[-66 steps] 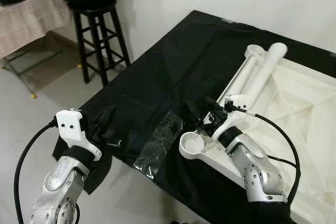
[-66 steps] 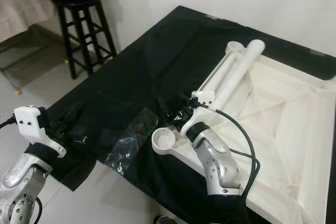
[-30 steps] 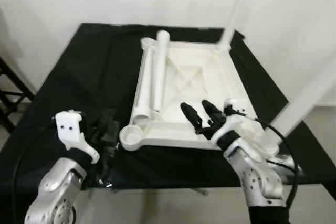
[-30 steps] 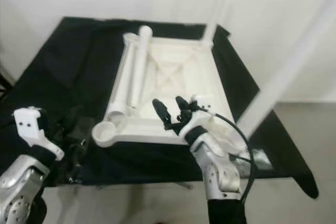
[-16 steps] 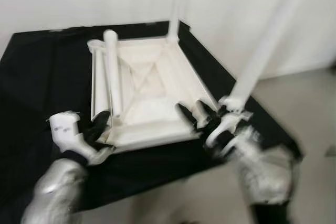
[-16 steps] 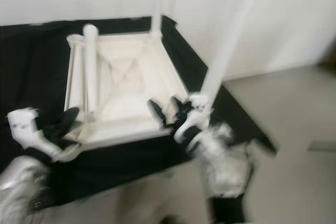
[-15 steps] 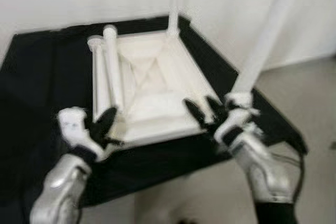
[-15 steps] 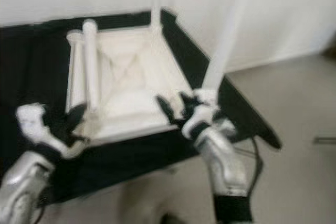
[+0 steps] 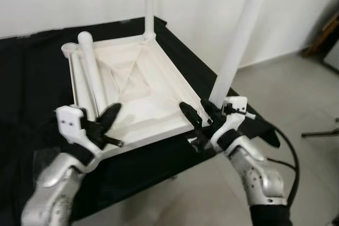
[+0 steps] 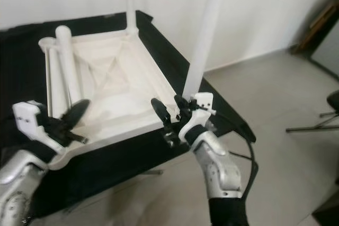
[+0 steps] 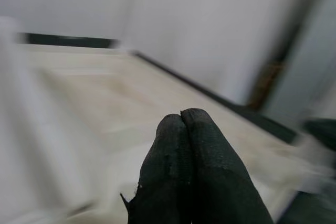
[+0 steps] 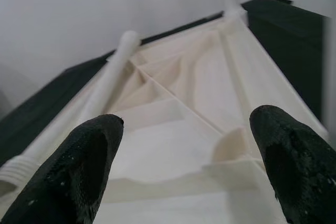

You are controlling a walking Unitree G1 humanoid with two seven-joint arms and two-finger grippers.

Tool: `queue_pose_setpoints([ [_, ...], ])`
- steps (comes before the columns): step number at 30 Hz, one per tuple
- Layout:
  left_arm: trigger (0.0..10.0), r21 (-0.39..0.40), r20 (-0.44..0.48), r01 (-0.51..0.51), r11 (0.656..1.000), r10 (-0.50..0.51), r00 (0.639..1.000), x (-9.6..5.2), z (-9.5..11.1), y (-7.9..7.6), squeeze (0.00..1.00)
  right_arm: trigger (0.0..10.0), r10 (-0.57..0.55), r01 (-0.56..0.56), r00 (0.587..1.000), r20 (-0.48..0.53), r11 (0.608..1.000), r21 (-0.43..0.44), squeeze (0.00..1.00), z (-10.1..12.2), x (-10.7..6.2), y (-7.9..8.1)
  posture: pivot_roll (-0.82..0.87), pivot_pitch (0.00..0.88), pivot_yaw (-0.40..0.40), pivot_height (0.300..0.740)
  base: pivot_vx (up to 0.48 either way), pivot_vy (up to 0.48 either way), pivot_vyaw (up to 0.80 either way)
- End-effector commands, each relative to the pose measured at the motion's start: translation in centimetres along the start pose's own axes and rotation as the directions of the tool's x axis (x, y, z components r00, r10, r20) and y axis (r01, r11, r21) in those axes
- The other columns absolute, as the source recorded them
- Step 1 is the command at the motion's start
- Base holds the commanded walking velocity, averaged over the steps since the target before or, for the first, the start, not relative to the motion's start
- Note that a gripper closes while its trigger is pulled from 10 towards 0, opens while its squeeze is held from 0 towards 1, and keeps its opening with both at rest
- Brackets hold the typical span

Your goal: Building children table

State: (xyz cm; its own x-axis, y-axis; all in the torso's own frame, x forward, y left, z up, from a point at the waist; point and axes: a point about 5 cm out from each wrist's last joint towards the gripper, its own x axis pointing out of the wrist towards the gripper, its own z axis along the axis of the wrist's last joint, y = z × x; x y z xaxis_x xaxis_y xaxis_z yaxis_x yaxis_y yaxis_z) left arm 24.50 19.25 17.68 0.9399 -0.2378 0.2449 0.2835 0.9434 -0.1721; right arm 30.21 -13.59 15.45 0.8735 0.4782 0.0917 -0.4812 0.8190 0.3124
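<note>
The tabletop (image 9: 135,86) is seen upside down on a black cloth (image 9: 32,72), ribs upward. Two legs are fitted upright: one (image 9: 149,3) at the tabletop's far corner, one (image 9: 241,35) at its near right corner. Two loose legs lie along the tabletop's left rim. The left gripper (image 9: 108,120) is held over the tabletop's near left corner, fingers (image 11: 184,171) pressed together on nothing. The right gripper (image 9: 195,114) is held at the near right corner, fingers (image 12: 86,156) spread wide.

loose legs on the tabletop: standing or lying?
Lying. The two loose legs rest flat along the left edge of the upturned tabletop, while two fitted legs stand upright.
</note>
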Motion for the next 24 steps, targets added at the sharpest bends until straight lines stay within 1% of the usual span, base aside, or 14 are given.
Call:
queue_pose_setpoints([
  [1, 10.0, 0.063, 0.011, 0.006, 0.998, -0.007, 1.000, 0.6, 0.6, 0.4, 0.00, 10.0, -0.023, 0.023, 1.000, 0.006, 1.000, -0.012, 0.00, -0.1, -0.1, -0.3, 0.06, 0.068, -0.022, 0.740, 0.000, 0.000, 0.00],
  [2, 10.0, 0.063, 0.011, 0.006, 0.998, -0.007, 1.000, 0.6, 0.6, 0.4, 0.00, 10.0, -0.023, 0.023, 1.000, 0.006, 1.000, -0.012, 0.00, -0.1, -0.1, -0.3, 0.06, 0.068, -0.022, 0.740, 0.000, 0.000, 0.00],
  [4, 10.0, 0.131, 0.021, -0.006, 0.991, 0.004, 1.000, 0.9, 1.2, 0.7, 0.00, 10.0, -0.024, 0.024, 1.000, 0.012, 1.000, -0.017, 0.00, -0.1, 0.1, -0.2, 0.06, 0.066, -0.019, 0.740, 0.000, 0.000, 0.00],
  [6, 10.0, 0.131, 0.021, -0.006, 0.991, 0.004, 1.000, 0.9, 1.2, 0.7, 0.00, 10.0, -0.024, 0.024, 1.000, 0.012, 1.000, -0.017, 0.00, -0.1, 0.1, -0.2, 0.06, 0.066, -0.019, 0.740, 0.000, 0.000, 0.00],
  [8, 10.0, 0.151, 0.025, -0.029, 0.988, 0.026, 0.999, 1.0, 1.4, 1.0, 0.00, 10.0, -0.022, 0.022, 1.000, 0.016, 1.000, -0.020, 0.00, -0.1, 0.1, -0.2, 0.07, 0.063, -0.021, 0.740, 0.000, 0.000, 0.00],
  [10, 10.0, 0.160, 0.027, -0.053, 0.986, 0.050, 0.998, 1.0, 1.6, 1.6, 0.00, 10.0, -0.009, 0.009, 1.000, 0.016, 0.999, -0.049, 0.00, 0.0, 0.3, 0.1, 0.07, 0.062, -0.018, 0.740, 0.000, 0.000, 0.00],
  [13, 10.0, 0.153, 0.003, -0.031, 0.988, 0.031, 1.000, 0.7, 1.4, 1.7, 0.00, 10.0, 0.005, -0.003, 1.000, 0.025, 0.998, -0.067, 0.00, 0.1, 0.3, 0.4, 0.07, 0.064, -0.012, 0.740, 0.000, 0.000, 0.00],
  [15, 10.0, 0.158, -0.002, -0.011, 0.987, 0.012, 1.000, 0.6, 1.3, 1.6, 0.00, 10.0, 0.034, -0.033, 0.999, 0.004, 0.992, -0.119, 0.00, 0.0, 0.2, 0.6, 0.07, 0.064, -0.012, 0.740, 0.315, 0.000, 0.77],
  [17, 10.0, 0.160, -0.003, -0.007, 0.987, 0.008, 1.000, 0.6, 1.3, 1.6, 0.00, 10.0, 0.042, -0.042, 0.999, -0.003, 0.990, -0.134, 0.00, 0.0, 0.1, 0.7, 0.07, 0.064, -0.012, 0.740, 0.315, 0.000, 0.77],
  [19, 10.0, 0.178, -0.005, 0.000, 0.984, 0.001, 1.000, 0.6, 1.4, 1.7, 0.00, 10.0, 0.087, -0.087, 0.996, -0.001, 0.983, -0.159, 0.00, 0.0, 0.1, 1.3, 0.07, 0.067, -0.016, 0.740, 0.384, 0.000, 0.76],
  [21, 10.0, 0.183, -0.006, 0.002, 0.983, -0.001, 1.000, 0.5, 1.5, 1.7, 0.00, 10.0, 0.100, -0.101, 0.995, -0.017, 0.981, -0.165, 0.00, -0.2, 0.2, 1.4, 0.07, 0.067, -0.016, 0.740, 0.398, 0.000, 0.00],
  [22, 10.0, 0.197, -0.013, 0.011, 0.980, -0.009, 1.000, 0.4, 1.5, 1.8, 0.00, 10.0, 0.101, -0.110, 0.993, -0.059, 0.976, -0.190, 0.00, -0.6, 0.3, 1.5, 0.07, 0.068, -0.017, 0.740, 0.394, 0.000, 0.00],
  [23, 10.0, 0.236, -0.033, 0.039, 0.971, -0.032, 0.999, 0.4, 1.5, 1.7, 0.00, 10.0, 0.106, -0.116, 0.992, -0.064, 0.976, -0.182, 0.00, -0.6, 0.4, 1.5, 0.07, 0.070, -0.018, 0.740, 0.274, 0.000, 0.00],
  [24, 10.0, 0.236, -0.033, 0.039, 0.971, -0.032, 0.999, 0.4, 1.5, 1.7, 0.00, 10.0, 0.106, -0.116, 0.992, -0.064, 0.976, -0.182, 0.00, -0.6, 0.4, 1.5, 0.07, 0.070, -0.018, 0.740, 0.274, 0.000, 0.00],
])
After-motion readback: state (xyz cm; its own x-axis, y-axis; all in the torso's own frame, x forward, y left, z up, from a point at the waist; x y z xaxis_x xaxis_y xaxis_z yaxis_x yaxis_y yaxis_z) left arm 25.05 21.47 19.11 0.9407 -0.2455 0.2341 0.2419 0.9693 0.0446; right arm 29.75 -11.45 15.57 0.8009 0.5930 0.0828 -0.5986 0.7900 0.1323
